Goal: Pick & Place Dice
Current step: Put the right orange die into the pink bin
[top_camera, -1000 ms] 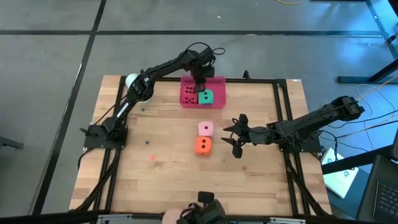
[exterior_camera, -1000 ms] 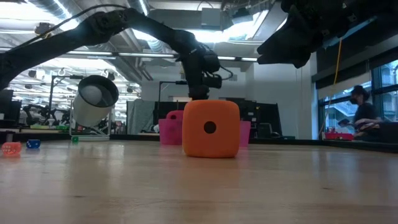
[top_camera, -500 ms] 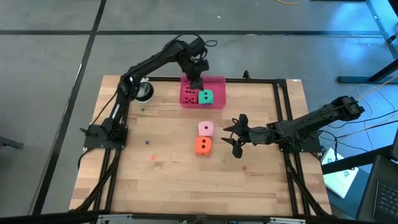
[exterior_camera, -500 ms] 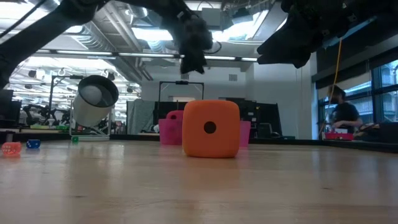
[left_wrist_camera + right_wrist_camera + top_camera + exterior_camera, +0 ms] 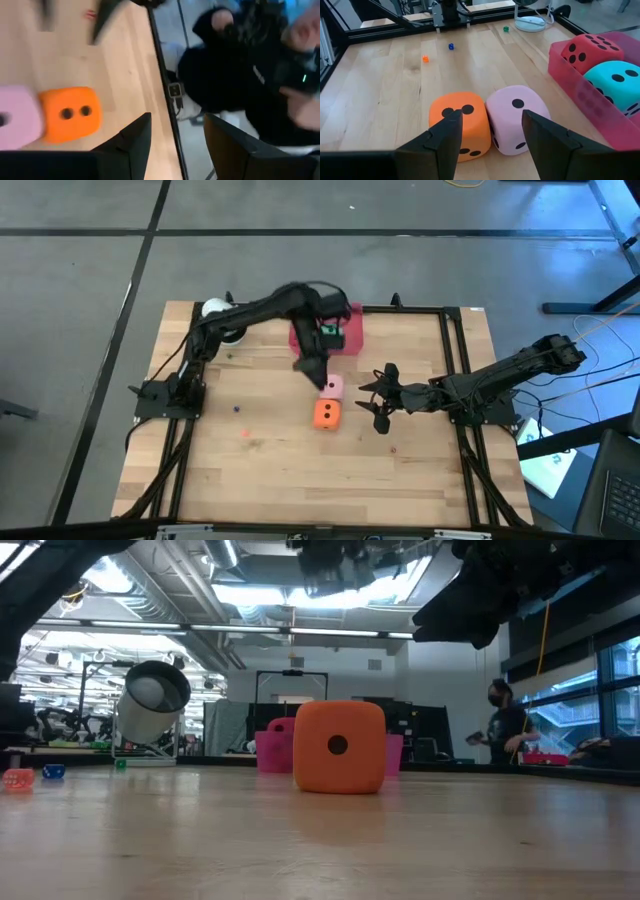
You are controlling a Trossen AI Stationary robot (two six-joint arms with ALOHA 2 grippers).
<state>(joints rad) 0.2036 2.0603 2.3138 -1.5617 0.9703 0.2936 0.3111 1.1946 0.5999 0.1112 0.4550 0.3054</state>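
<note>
The orange die [image 5: 326,414] and the light pink die [image 5: 332,387] sit side by side on the table's middle. The green die [image 5: 620,80] and the red die [image 5: 590,50] lie in the pink tray [image 5: 352,317] by the far edge; in the high view my left arm covers the red one. My left gripper [image 5: 316,372] hovers open in the air just beyond the pink die; its wrist view shows the orange die [image 5: 70,120] below. My right gripper [image 5: 373,398] is open, to the right of both dice, pointing at them [image 5: 491,114].
A white round fixture [image 5: 215,310] stands at the far left corner. Tiny coloured cubes [image 5: 237,408] dot the left half of the table. Black frame rails [image 5: 455,380] border the tabletop. A person [image 5: 505,730] stands in the room beyond. Bare wood lies along the near edge.
My left gripper has risen from over the tray and swung toward the near edge, ending above the pink die. The dice and my right arm have kept their places.
</note>
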